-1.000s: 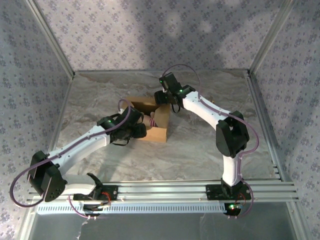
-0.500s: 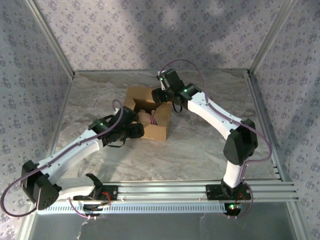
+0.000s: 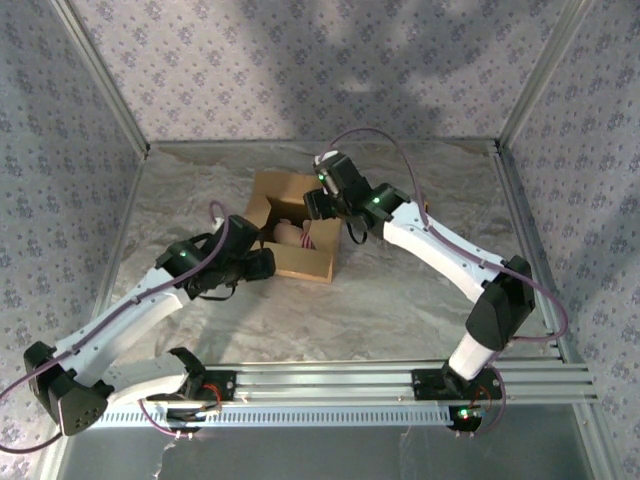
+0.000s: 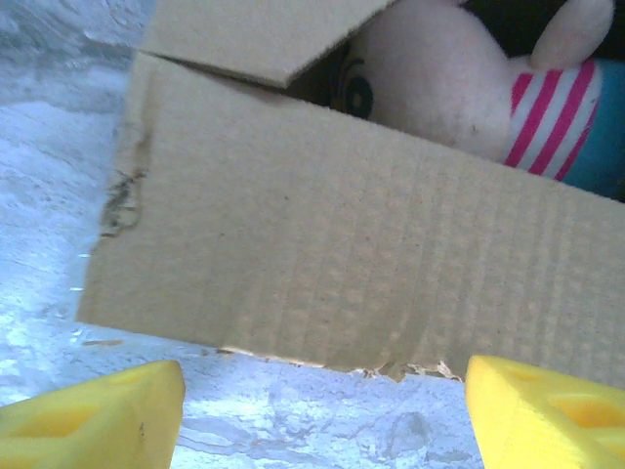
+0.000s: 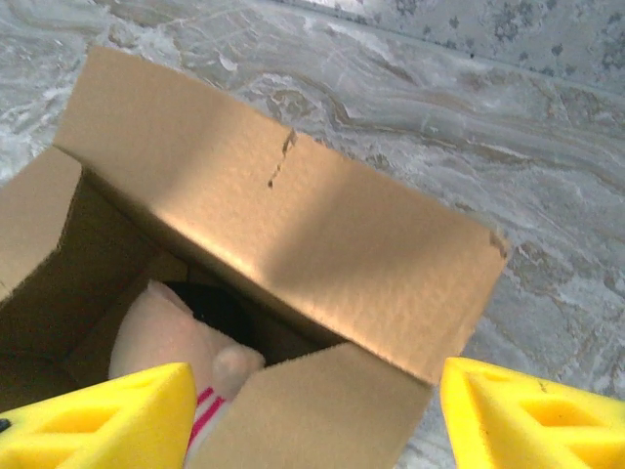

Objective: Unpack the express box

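The express box stands mid-table with its flaps spread open. A pink-and-cream plush doll with a striped top lies inside it. My left gripper is at the box's near-left side, open. In the left wrist view the box wall is right ahead and the doll peeks over its rim; only table shows between the yellow fingertips of the left gripper. My right gripper hovers open over the box's far-right rim. Its view looks down on a flap and the doll, with the right gripper straddling a near flap.
The marbled table top is bare around the box. Patterned walls with metal posts enclose the back and both sides. Aluminium rails run along the near edge by the arm bases.
My left gripper has risen and shifted slightly left. The right gripper has risen higher over the open box, opening a little wider.
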{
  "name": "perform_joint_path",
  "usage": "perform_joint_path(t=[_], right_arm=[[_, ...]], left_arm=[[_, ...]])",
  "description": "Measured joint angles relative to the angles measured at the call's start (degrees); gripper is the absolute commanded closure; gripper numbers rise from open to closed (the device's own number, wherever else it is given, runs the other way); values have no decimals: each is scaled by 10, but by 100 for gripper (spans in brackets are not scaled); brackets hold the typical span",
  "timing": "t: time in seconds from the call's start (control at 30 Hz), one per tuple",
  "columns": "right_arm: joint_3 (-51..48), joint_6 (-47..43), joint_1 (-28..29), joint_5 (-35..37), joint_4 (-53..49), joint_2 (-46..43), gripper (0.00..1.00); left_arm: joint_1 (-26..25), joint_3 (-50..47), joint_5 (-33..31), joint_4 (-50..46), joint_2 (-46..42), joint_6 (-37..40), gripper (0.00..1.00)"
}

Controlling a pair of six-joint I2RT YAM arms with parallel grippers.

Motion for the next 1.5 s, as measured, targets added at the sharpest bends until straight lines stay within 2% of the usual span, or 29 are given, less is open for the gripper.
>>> perform_joint_path(t=[0.27,0.43,0.8,1.5], right_arm=[[-9,19,33,44,-25,-2,29],[-9,32,62,79,-41,-1,26],[-9,64,96,118,-68,31,22],[11,92,119,197,-124,85,21]], left_arm=[[75,59,-19,-12,-3,56,21],[102,88,-17,-1,35,91,20],[103,89,5,42,105,133,18],[103,68,-30,59,140,145,18]])
